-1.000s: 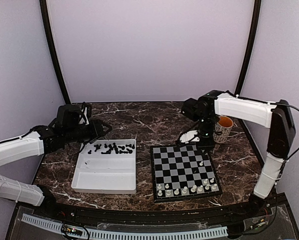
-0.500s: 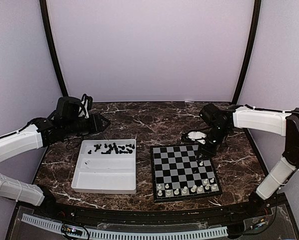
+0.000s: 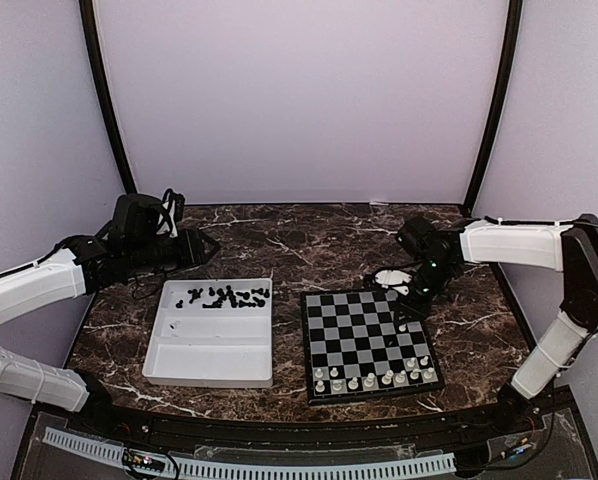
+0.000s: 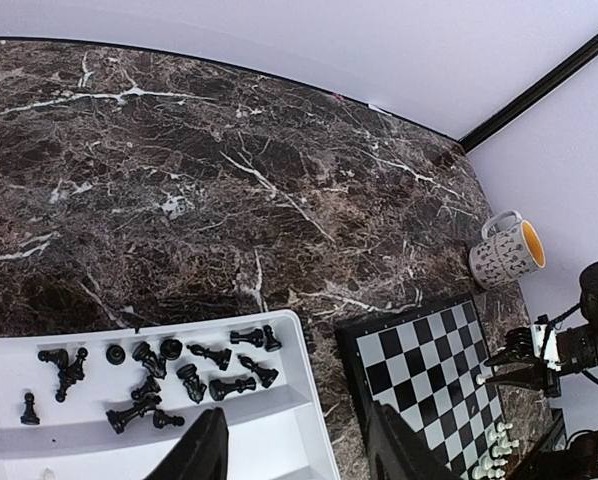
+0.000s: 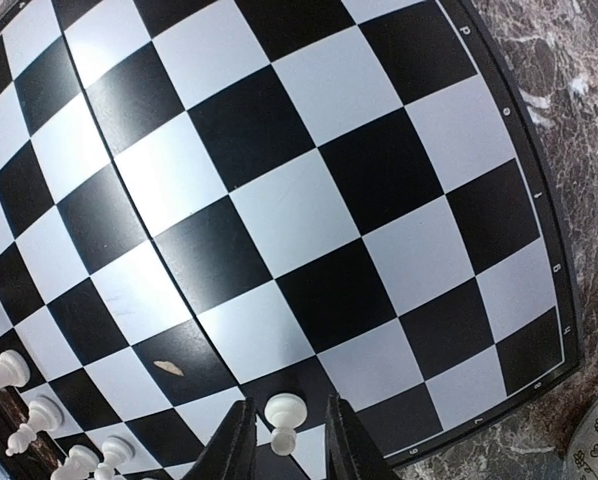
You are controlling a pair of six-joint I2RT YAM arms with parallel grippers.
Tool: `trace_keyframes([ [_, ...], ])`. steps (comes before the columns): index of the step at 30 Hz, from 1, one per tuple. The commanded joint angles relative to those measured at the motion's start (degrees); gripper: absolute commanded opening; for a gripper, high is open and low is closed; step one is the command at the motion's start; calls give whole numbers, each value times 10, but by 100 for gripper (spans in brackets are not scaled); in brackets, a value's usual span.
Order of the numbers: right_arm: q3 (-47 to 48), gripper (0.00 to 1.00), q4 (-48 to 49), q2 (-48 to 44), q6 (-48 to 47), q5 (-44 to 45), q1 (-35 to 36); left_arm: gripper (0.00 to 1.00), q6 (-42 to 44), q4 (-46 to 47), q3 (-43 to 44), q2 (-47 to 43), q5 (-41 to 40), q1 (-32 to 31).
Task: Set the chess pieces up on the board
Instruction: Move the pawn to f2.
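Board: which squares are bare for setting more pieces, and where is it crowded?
On the board, the far rows and most of the middle are bare, from the far border down to the white pieces. Crowded: the near rows, and the right side, where the right end effector straddles a white pawn.

Glossy marble-look table (image 4: pixel 179 150), smooth white plastic tray (image 4: pixel 264 435), glossy board (image 5: pixel 279 200), possibly ceramic mug (image 4: pixel 501 252)

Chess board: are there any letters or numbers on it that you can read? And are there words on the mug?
Board border: tiny pale marks beside the squares, too small and warped to read for sure.
Mug: a dark pattern, no readable words.
No other text can be made out.
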Motion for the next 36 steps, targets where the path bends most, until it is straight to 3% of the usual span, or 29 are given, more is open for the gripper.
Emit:
trace_keyframes([
  [1,-11,24,-13,13,0,17,-2,50,6,-4,-5,-5,-8,3],
  [10,-14,21,-26,13,2,27,-1,50,-2,3,-17,-6,-6,3],
  [20,-1,2,-43,18,1,14,-1,50,-8,10,-25,-4,0,3],
  [27,15,1,-78,2,-4,-20,41,50,-8,11,-29,-7,0,3],
  [36,-14,1,-98,0,-9,1,113,50,-11,16,-34,-7,0,3],
])
